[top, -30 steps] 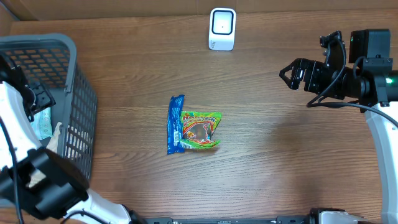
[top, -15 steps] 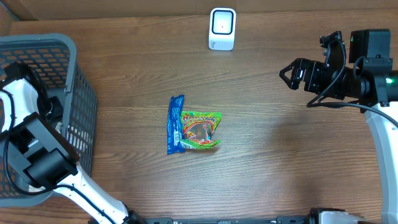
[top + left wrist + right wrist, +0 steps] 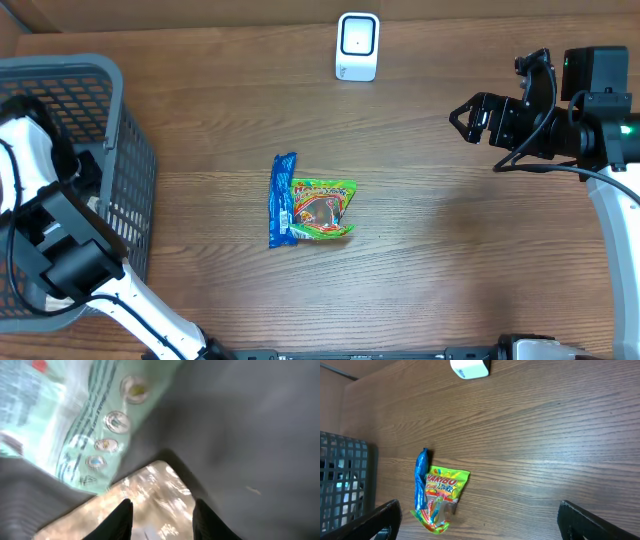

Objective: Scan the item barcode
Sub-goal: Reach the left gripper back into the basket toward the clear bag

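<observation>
Shiny tan foil packet sits between the left gripper's narrow-set fingers in the grey mesh basket; whether they grip it cannot be told. The right gripper hangs wide open.

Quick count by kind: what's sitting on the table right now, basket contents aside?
Snack packets: 2, a blue packet and a green Haribo bag
White scanner: 1
Grey basket: 1
Total: 4
</observation>
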You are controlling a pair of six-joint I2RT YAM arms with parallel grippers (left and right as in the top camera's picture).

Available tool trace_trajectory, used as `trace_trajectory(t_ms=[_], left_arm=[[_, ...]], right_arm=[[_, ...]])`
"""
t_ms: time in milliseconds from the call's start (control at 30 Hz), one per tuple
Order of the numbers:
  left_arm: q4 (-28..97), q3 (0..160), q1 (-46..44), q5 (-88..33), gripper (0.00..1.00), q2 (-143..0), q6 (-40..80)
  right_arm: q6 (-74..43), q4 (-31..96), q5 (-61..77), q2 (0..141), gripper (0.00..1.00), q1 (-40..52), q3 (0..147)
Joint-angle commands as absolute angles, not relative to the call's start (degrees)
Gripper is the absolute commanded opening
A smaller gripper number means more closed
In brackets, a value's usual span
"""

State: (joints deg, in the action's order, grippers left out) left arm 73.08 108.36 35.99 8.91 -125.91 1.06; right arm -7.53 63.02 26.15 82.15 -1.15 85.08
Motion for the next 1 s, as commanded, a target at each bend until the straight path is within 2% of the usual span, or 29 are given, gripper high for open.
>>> trace_trajectory(t_ms=[0, 133, 433, 633, 967], left_arm=[[75.92, 117.58, 35.20, -1.78, 0.33, -118.89, 2.09], [80.14, 120.38, 33.56, -9.72, 0.38, -104.20, 1.26], [89.52, 120.38, 26.37, -10.13, 0.39, -91.00, -0.27], [89.06, 120.38, 22.09, -10.13, 0.39, -90.21, -0.27], [87.59, 120.38, 21.93, -10.15, 0.39, -90.26, -0.23]], right_arm=[[-7.38, 62.94, 26.59, 81.65, 1.00, -1.58, 86.74], [-7.38, 63.86, 25.28, 78.83, 1.00, -1.58, 89.10], [-7.40, 66.22, 13.19, 69.87, 1.00, -1.58, 89.71], [-7.40, 68.29, 13.19, 69.93, 1.00, -1.58, 89.69], [-7.40, 68.27, 13.10, 72.40, 1.00, -1.58, 89.69]])
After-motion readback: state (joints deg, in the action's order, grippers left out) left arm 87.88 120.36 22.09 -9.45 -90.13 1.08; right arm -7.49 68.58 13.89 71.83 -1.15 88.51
